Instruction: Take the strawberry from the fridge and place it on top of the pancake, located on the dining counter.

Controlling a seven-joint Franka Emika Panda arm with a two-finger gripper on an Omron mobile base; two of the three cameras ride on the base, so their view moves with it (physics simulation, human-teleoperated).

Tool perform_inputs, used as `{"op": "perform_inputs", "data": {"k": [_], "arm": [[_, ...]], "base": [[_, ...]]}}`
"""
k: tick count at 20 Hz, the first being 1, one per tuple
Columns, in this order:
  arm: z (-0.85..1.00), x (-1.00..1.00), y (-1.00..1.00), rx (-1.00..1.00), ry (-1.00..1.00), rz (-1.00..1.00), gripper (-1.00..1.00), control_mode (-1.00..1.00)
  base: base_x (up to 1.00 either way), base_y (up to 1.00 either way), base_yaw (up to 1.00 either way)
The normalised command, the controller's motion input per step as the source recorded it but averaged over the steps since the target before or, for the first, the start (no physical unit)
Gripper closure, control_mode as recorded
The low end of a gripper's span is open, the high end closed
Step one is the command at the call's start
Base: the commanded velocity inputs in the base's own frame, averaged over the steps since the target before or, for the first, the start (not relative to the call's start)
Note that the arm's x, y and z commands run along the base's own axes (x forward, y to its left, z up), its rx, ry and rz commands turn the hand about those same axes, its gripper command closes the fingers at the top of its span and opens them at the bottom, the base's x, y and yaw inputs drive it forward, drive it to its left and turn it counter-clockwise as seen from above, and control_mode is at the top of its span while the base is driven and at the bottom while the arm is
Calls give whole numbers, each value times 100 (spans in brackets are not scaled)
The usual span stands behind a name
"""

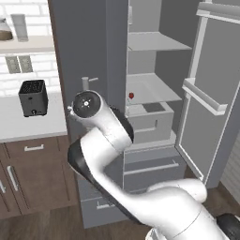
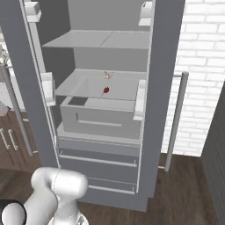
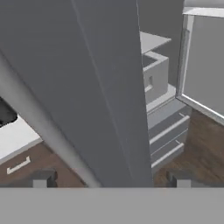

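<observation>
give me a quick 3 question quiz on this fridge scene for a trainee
1. True or false: the strawberry lies on a fridge shelf above the inner drawer.
2. Which is open? A) right fridge door B) left fridge door C) both doors
3. Fill in: the gripper's jaws stand ____.

Key
1. True
2. C: both doors stand swung out in the right base view.
3. Open, nothing between the fingertips.
</observation>
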Motion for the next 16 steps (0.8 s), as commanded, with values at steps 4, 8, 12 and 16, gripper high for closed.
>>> {"op": "perform_inputs", "data": {"k": [4, 8, 12, 16], "arm": [[0, -34, -100, 57, 0, 35, -100, -100], [0, -17, -100, 52, 0, 35, -100, -100], [0, 6, -98, 52, 0, 36, -100, -100], [13, 59, -89, 40, 6, 29, -100, -100]], "base": [[0, 0, 0], [0, 0, 0], [0, 0, 0], [0, 0, 0]]}}
